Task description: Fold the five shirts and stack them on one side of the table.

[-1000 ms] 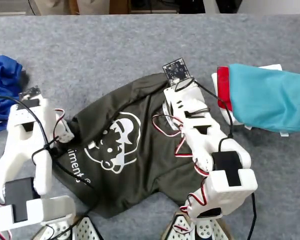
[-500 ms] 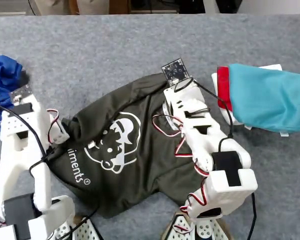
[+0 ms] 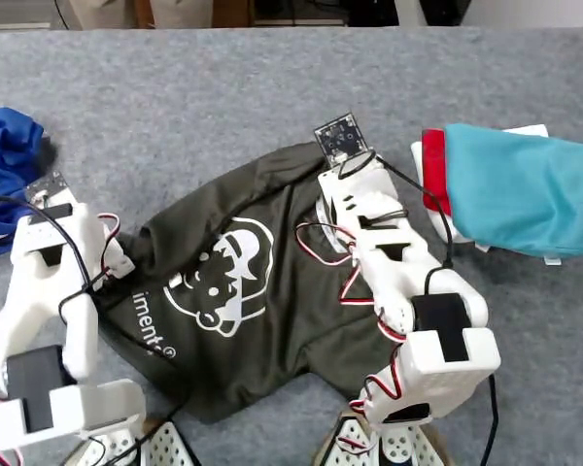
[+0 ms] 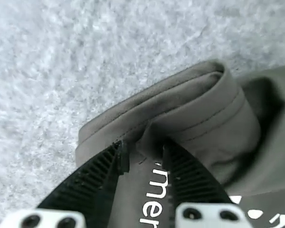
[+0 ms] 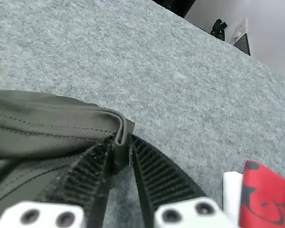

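A dark olive shirt (image 3: 243, 291) with a white print lies crumpled in the middle of the grey table. My left gripper (image 4: 143, 151) sits at the shirt's left edge, partly open around a bunched fold of the hem (image 4: 180, 114). In the high view that gripper (image 3: 124, 260) lies low beside the cloth. My right gripper (image 5: 121, 152) is shut on the folded hem (image 5: 61, 116) at the shirt's far edge, under the arm's camera board (image 3: 342, 138). A stack of folded shirts (image 3: 515, 184), teal over red and white, rests at the right side.
A crumpled blue shirt (image 3: 5, 155) lies at the table's left edge, close behind my left arm. Open grey felt (image 3: 223, 87) stretches across the far half of the table. The right arm's body (image 3: 408, 282) covers the olive shirt's right side.
My left arm shifted slightly and came down a little while its gripper partly closed around the hem. The right arm and its hold stayed the same.
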Tool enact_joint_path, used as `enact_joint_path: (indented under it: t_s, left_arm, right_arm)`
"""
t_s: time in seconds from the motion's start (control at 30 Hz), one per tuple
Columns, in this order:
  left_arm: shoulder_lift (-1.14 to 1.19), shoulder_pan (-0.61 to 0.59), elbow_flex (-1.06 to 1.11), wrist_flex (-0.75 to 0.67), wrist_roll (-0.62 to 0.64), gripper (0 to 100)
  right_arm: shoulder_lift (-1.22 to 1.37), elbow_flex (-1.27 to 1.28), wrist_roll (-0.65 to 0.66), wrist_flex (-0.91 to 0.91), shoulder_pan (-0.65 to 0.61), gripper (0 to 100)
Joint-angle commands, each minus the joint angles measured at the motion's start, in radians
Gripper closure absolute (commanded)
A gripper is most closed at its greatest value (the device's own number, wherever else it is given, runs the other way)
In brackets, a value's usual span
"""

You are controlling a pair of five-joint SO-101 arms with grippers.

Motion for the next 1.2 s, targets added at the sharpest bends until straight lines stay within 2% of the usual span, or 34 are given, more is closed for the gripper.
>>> enact_joint_path:
  t_s: [0.0,0.2,0.4,0.7,0.8,0.83,0.97,1.17]
  left_arm:
    - [0.016,-0.003,-0.021,0.000,0.011,87]
    - [0.025,0.068,-0.021,0.003,0.014,87]
    - [0.030,0.164,-0.021,-0.011,0.074,87]
    - [0.051,0.152,-0.025,-0.032,0.074,88]
    - [0.051,0.143,-0.055,-0.011,0.069,95]
    - [0.051,0.133,-0.077,0.005,0.074,99]
    - [0.050,0.078,-0.206,0.124,0.071,98]
    - [0.050,0.008,-0.594,0.443,0.021,98]
  right_arm:
    - [-0.004,-0.039,0.009,-0.015,-0.010,99.6]
    - [-0.004,-0.039,0.009,-0.015,-0.010,99.6]
    - [-0.004,-0.039,0.009,-0.015,-0.010,99.6]
    - [-0.004,-0.039,0.009,-0.015,-0.010,99.6]
    - [-0.004,-0.039,0.009,-0.015,-0.010,99.6]
    - [-0.004,-0.039,0.009,-0.015,-0.010,99.6]
    - [-0.013,-0.047,0.009,-0.015,-0.004,99.6]
    - [-0.150,-0.056,0.005,-0.015,0.030,99.6]
